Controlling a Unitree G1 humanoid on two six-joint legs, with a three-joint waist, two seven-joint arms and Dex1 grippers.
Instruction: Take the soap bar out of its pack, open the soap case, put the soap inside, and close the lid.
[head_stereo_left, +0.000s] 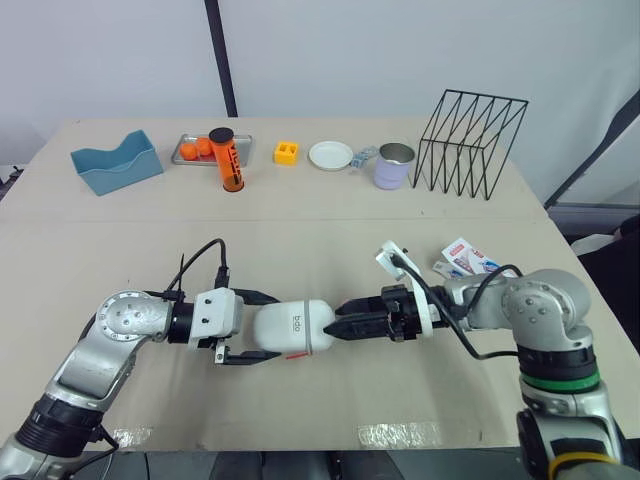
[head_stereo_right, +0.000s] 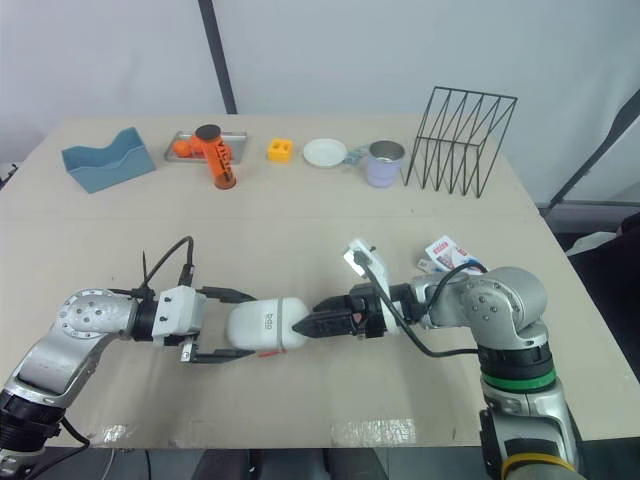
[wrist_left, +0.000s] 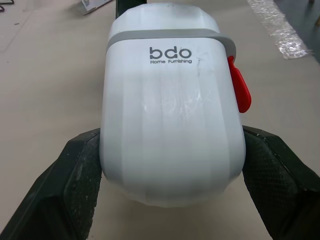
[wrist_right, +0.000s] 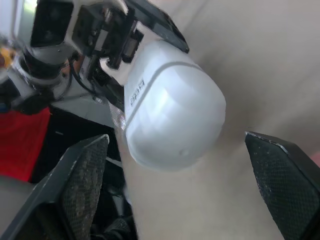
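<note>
While clamped on the soap case (head_stereo_left: 302, 324), left pincer (head_stereo_left: 277, 328) level, right pincer (head_stereo_left: 347, 326) wide at its end.

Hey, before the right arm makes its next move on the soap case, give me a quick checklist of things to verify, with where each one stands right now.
1. Left claw grips the soap case: ok, one finger presses each side.
2. Right claw is lined up at the case's free end: ok, open, with the rounded end ahead between its fingers.
3. Lid is open: not ok, the seam looks shut all round.
4. Red latch is reachable: ok, it is on the side, ahead of the left claw's fingers.
5. Soap pack is emptied: cannot tell; it lies on the table by the right arm.
</note>
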